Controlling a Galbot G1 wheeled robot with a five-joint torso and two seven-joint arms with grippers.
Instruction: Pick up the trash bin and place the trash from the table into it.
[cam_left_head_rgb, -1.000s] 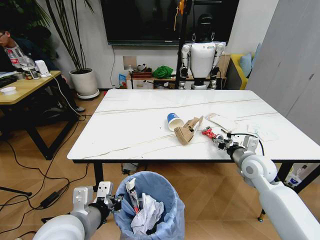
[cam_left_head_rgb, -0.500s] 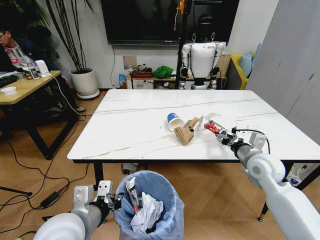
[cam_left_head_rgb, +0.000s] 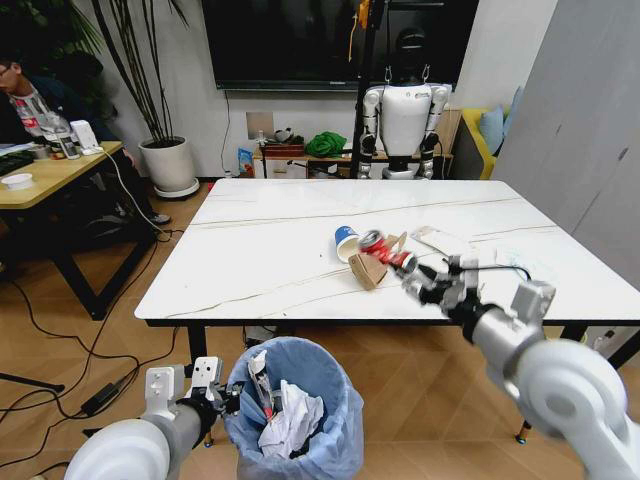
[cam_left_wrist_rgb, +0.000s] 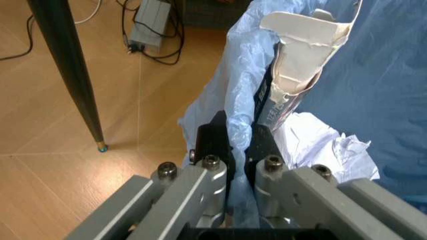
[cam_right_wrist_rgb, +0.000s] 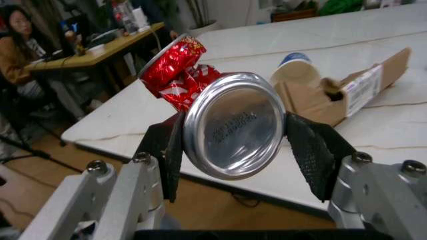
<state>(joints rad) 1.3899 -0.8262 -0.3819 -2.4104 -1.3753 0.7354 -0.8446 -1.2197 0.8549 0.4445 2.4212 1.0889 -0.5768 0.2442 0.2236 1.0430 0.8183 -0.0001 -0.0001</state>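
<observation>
The trash bin (cam_left_head_rgb: 300, 415), lined with a crinkled light-blue bag (cam_left_wrist_rgb: 360, 95), hangs below the table's front edge with crumpled white paper (cam_left_wrist_rgb: 320, 145) and a torn carton inside. My left gripper (cam_left_head_rgb: 228, 398) is shut on its bag rim (cam_left_wrist_rgb: 238, 140). My right gripper (cam_left_head_rgb: 410, 276) hovers over the white marble table (cam_left_head_rgb: 260, 240), shut on a crushed red can (cam_right_wrist_rgb: 220, 115) seen end-on. On the table behind it lie a blue paper cup (cam_left_head_rgb: 346, 241), a torn brown cardboard box (cam_left_head_rgb: 370, 265) and white packets (cam_left_head_rgb: 440, 240).
A black table leg (cam_left_wrist_rgb: 70, 75) and a power adapter with cables (cam_left_wrist_rgb: 150, 25) are on the wooden floor beside the bin. A wooden desk (cam_left_head_rgb: 50, 175) with a seated person stands at left. A potted plant (cam_left_head_rgb: 168, 165) and another robot (cam_left_head_rgb: 403, 115) are behind the table.
My right gripper has swung left along the table's front part, with the red can now raised beside the cardboard box. The bin has stayed in my left gripper.
</observation>
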